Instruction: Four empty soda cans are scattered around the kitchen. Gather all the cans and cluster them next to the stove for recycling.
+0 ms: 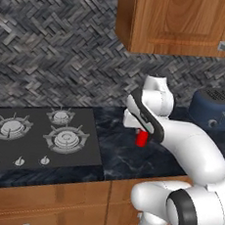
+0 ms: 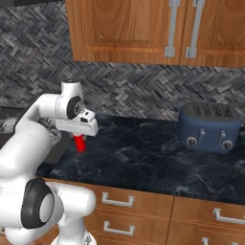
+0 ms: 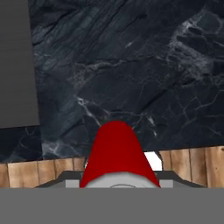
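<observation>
Pincer clamped on red can, above counter right of stove; lower straight, set upright beside stove edge, then release.

Stove left on counter, toaster far right — soda can between, nearer stove

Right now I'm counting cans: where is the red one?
The red can is in the gripper, above the dark counter just right of the stove.
</observation>
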Motion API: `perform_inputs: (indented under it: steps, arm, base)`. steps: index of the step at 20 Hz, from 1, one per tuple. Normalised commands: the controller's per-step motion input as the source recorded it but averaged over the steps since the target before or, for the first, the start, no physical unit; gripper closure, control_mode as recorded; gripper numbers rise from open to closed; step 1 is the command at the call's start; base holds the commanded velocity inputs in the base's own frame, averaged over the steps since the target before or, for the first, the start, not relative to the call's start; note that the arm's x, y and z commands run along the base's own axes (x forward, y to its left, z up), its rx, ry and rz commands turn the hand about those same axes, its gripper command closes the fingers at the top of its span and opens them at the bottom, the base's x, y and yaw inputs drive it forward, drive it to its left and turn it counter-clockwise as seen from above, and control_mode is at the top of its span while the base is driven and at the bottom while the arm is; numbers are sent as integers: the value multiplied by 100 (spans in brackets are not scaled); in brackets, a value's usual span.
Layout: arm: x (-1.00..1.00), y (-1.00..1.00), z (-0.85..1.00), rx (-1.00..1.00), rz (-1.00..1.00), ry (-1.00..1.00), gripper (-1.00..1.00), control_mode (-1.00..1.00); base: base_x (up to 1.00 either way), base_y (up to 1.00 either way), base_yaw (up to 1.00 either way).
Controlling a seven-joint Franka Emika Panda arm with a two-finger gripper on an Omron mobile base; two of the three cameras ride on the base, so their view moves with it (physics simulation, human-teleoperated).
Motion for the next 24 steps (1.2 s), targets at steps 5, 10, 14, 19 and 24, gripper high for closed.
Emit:
perform_inputs:
  steps: [5, 10, 14, 19, 24]
  arm:
    - [35, 22, -6, -2, 0, -21, 100, -100]
    - [36, 21, -12, 3, 0, -11, 100, -100]
    - [41, 14, -18, 0, 0, -5, 100, -100]
    - [42, 12, -26, 0, 0, 0, 100, -100]
    - [37, 8, -25, 0, 0, 4, 100, -100]
  base:
    - [0, 0, 0]
    - [0, 0, 0]
    - [0, 0, 0]
    - [0, 0, 0]
    - [0, 0, 0]
